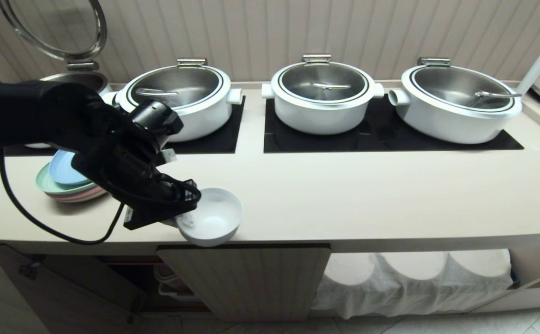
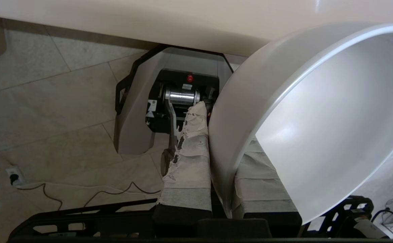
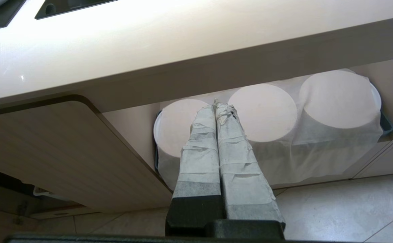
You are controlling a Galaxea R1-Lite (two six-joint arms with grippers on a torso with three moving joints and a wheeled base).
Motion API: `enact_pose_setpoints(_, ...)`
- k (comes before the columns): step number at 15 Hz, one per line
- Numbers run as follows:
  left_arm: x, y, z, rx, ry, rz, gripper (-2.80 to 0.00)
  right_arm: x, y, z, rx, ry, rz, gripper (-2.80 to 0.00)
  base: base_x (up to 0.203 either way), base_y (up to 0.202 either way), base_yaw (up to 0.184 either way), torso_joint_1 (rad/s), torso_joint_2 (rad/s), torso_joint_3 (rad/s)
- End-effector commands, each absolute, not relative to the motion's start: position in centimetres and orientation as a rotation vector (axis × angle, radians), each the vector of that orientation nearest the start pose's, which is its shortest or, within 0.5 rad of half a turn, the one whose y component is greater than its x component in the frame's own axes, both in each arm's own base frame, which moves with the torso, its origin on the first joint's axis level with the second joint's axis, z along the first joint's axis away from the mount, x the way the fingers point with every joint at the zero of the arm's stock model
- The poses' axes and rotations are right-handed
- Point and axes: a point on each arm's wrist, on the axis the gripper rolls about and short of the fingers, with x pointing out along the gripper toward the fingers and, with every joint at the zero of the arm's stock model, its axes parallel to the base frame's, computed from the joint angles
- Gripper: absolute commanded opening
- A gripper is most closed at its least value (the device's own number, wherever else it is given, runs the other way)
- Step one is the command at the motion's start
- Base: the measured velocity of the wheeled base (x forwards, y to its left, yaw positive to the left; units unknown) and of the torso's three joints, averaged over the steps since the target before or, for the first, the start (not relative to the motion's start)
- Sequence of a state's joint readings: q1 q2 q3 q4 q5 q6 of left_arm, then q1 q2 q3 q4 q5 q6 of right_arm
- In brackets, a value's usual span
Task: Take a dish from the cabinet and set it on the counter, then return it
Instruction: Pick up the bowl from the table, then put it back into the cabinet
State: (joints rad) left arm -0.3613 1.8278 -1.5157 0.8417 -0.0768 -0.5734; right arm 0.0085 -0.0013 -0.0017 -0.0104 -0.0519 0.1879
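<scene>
A: What does the head view show?

B: One small white bowl [image 1: 214, 217], held at the front edge of the counter [image 1: 344, 195]. The left gripper [image 1: 182, 214] pinches its left rim. I cannot tell if the bowl touches the counter.

A: How many pots?

B: Three white pots with their lids on [image 1: 323, 95], and a fourth [image 1: 77, 80] at the far left with its lid up. There are two black mats [image 1: 381, 134] and one stack of flat plates [image 1: 63, 183] in blue, green and pink. Below, the cabinet [image 1: 246, 278] has one ribbed door swung open.

A: And the left wrist view?

B: Two wrapped fingers [image 2: 189, 158] squeeze the bowl's wall, one outside and one inside. The bowl [image 2: 317, 125] is tilted.

A: The right wrist view?

B: The right gripper [image 3: 215, 109] hangs low in front of the cabinet. Its two fingers are pressed together with nothing between them. Behind them are three round white things [image 3: 263, 111] under a cloth.
</scene>
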Motion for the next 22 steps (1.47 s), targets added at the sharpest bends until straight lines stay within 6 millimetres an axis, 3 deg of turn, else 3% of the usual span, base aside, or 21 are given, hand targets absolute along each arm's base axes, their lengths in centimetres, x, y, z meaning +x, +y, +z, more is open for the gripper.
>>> enact_pose_setpoints(1,27.7,-10.6,22.7,-0.349,1.187,-0.056,-2.80,-2.3,-0.1,7.7,0.189,-0.016,-0.042,-2.80,0.000,0.000,0.000,0.000,0.00,0.000)
enact_pose_setpoints(11,23.1,-8.9,23.6,-0.342,1.171,-0.051,-2.80,-2.3,-0.1,7.7,0.189,-0.016,-0.042,-2.80,0.000,0.000,0.000,0.000,0.00,0.000)
enact_pose_setpoints(22,14.7,-6.6,20.6,-0.305,1.222,-0.080,-2.80,-2.3,-0.1,7.7,0.189,-0.018,-0.042,-2.80,0.000,0.000,0.000,0.000,0.00,0.000)
